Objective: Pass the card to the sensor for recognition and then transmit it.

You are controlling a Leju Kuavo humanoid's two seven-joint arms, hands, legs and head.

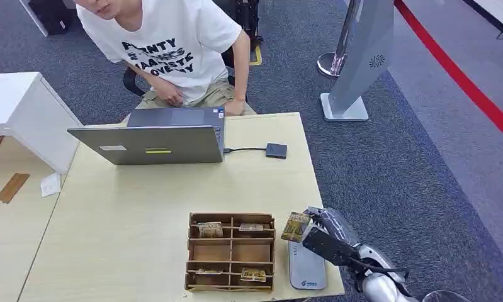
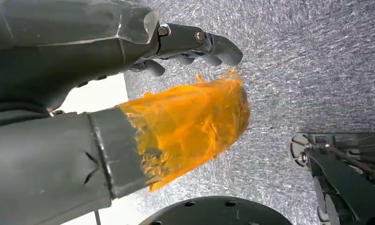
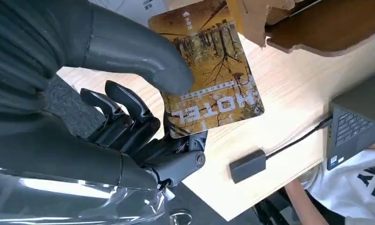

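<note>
Step in hand: we judged that we were at the start of the presenting step. Our right hand (image 1: pixel 327 236) held the card (image 1: pixel 296 226) off the table (image 1: pixel 129 220), just beside the right wall of the brown divided tray (image 1: pixel 231 252), and it had not yet been laid to any reader.

Right hand's grasp: the thumb (image 3: pixel 143 61) pressed on the card's printed face and the dark fingers (image 3: pixel 129 112) curled behind it, so we had it pinched.

Left hand: in the left wrist view our left hand (image 2: pixel 129 108) hung over grey carpet, its thumb wrapped in orange tape and its fingertips (image 2: pixel 218 49) bent near it. It was open; we saw nothing in it.

Where the card was: above the table's right front part, over the far end of the flat grey pad (image 1: pixel 307 267) beside the tray, and well apart from the small dark box (image 1: pixel 276 150) cabled to the laptop (image 1: pixel 149 143).

Card's pointing and long axis: in the head view it lay roughly flat, its picture face turned up toward the head camera. Its long axis ran nearly up and down that view with a slight lean; the word HOTEL sat at the end nearest our palm.

What the next move called for: we took the small dark box for the sensor, though the grey pad may be it. Either way, the card had to be laid flat, face down over the reader, then offered to the seated person (image 1: pixel 167 44).
</note>
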